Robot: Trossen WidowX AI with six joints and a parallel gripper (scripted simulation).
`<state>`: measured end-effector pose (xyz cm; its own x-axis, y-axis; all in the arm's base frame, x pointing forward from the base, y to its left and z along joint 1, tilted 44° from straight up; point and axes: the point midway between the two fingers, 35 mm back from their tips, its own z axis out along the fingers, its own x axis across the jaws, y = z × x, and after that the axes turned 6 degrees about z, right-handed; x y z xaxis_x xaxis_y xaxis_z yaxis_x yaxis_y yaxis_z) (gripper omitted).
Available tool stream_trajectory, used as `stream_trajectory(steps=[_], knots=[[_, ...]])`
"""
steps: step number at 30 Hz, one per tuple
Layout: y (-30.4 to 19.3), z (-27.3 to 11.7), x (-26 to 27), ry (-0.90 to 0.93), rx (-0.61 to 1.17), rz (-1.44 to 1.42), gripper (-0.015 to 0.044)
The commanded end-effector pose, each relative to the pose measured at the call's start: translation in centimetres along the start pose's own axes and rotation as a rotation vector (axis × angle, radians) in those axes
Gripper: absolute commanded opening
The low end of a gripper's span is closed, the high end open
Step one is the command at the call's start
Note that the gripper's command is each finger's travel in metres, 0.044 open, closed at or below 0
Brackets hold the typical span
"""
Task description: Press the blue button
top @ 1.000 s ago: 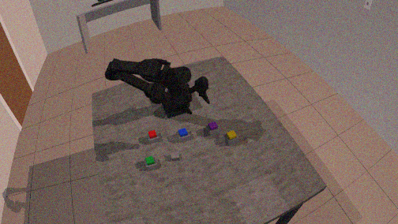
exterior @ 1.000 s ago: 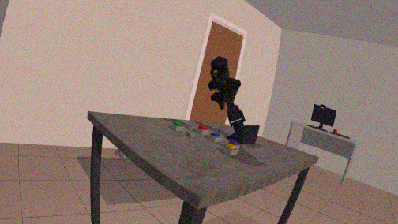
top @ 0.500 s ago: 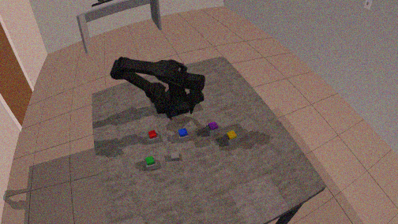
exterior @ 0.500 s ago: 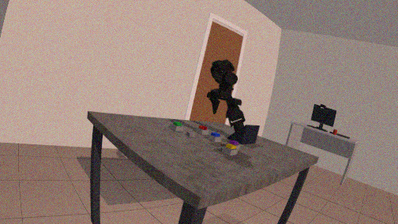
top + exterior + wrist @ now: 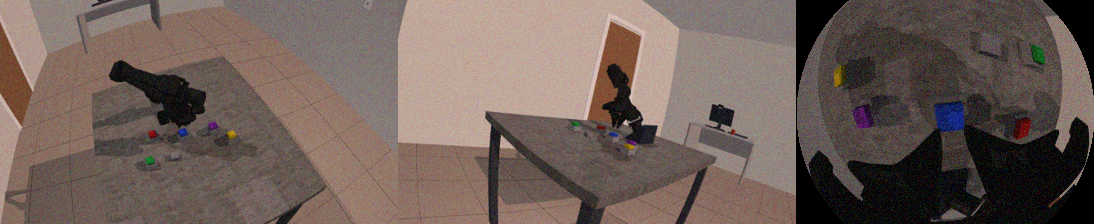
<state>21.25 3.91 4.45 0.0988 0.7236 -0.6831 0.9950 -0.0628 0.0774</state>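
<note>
Wrist | end effector (image 5: 954, 192) nearly closed, gripping nothing | above blue button (image 5: 949, 116), apart
</note>
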Motion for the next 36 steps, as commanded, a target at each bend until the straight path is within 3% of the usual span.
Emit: stream_trajectory(steps=[1,36], knots=[[0.1,0.1,-0.1,0.002,-0.007,0.0,0.002],[0.1,3.6,-0.1,0.0,-0.007,0.001,0.002]])
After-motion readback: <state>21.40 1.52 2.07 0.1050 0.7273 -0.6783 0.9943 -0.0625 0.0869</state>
